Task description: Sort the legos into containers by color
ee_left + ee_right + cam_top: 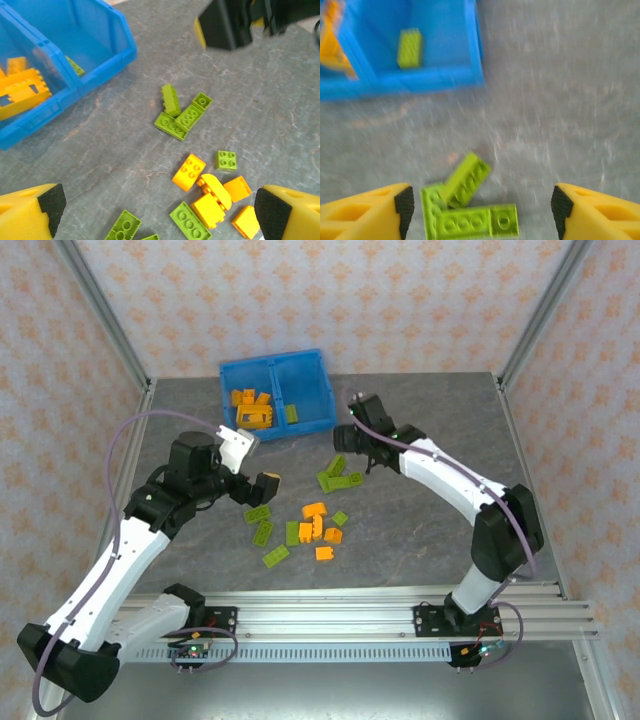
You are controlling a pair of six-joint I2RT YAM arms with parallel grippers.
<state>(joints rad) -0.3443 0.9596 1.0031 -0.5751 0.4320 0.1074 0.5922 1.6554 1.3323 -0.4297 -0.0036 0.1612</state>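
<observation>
The blue bin (300,380) stands at the back centre; its left compartment holds orange legos (252,410), its right one a green brick (291,413). Loose legos lie mid-table: a green cluster (338,478), an orange group (316,520) and more green ones (262,525). My left gripper (255,465) hangs open and empty above the table, behind and to the left of the orange group (189,172). My right gripper (355,440) is open above the green cluster (465,200), which lies between its pads (405,210) from above, untouched. The right wrist view is blurred.
The table is a grey stone-look slab inside a walled cell with metal posts. A lone green square brick (226,160) lies right of the orange group. The bin's front wall (435,79) sits just beyond the green cluster.
</observation>
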